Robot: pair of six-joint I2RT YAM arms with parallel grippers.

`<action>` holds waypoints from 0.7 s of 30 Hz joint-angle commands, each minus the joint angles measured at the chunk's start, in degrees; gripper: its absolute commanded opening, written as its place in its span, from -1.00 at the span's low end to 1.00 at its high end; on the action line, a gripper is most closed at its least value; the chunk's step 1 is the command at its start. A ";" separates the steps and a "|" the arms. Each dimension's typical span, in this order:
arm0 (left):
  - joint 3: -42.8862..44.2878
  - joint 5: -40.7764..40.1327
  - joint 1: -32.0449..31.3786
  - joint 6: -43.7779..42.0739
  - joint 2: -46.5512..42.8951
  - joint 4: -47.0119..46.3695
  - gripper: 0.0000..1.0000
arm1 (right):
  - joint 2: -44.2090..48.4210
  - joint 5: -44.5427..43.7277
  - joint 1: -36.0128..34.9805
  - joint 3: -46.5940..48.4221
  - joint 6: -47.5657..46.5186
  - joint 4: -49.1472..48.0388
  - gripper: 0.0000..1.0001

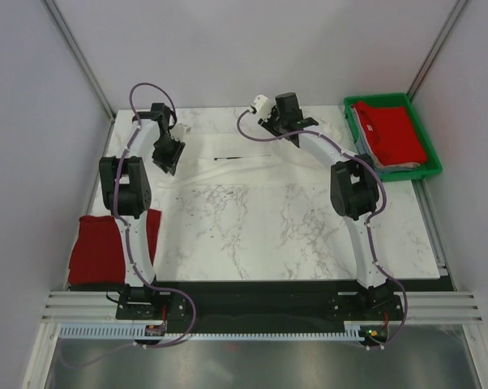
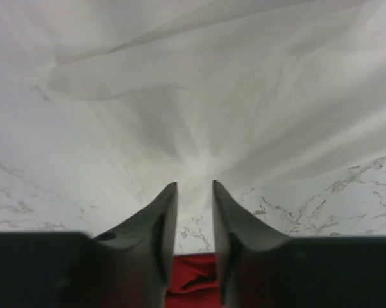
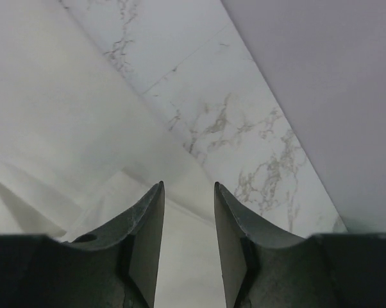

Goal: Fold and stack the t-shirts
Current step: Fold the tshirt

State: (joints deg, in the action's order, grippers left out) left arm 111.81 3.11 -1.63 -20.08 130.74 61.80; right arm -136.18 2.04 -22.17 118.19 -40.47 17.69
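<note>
A white t-shirt (image 1: 236, 170) with a small dark print lies spread on the marble table at the back, between my two grippers. My left gripper (image 1: 164, 158) is open and empty at its left edge; in the left wrist view (image 2: 194, 184) the wrinkled white cloth (image 2: 212, 96) lies just ahead of the fingertips. My right gripper (image 1: 288, 134) is open and empty over the shirt's right side; in the right wrist view (image 3: 188, 185) the white cloth (image 3: 52, 128) lies under the jaws. A folded red t-shirt (image 1: 106, 247) lies at the table's left edge and shows between the left fingers (image 2: 193, 282).
A green tray (image 1: 382, 98) stands at the back right with a red t-shirt (image 1: 394, 130) on top of white ones (image 1: 359, 134). Grey walls close in the table on the left, back and right. The arm bases stand at the near edge.
</note>
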 commanded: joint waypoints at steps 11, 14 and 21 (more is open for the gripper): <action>-17.66 -2.31 -1.18 -34.23 -17.89 -3.34 -0.19 | 20.24 -4.50 0.73 -18.77 6.54 -6.89 -0.04; -18.29 -2.85 -1.18 -35.21 -17.10 -5.10 -0.19 | 21.65 -4.33 0.73 -20.98 6.81 -5.13 -0.04; -15.22 -2.94 -1.27 -35.38 -13.41 -6.87 -0.15 | 25.61 -3.89 0.73 -25.55 8.47 -3.54 -0.04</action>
State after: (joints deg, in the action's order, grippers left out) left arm 93.91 1.08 -2.81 -51.66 116.44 57.43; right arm -114.32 -2.61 -21.28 94.24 -33.91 13.06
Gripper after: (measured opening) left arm 0.419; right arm 0.480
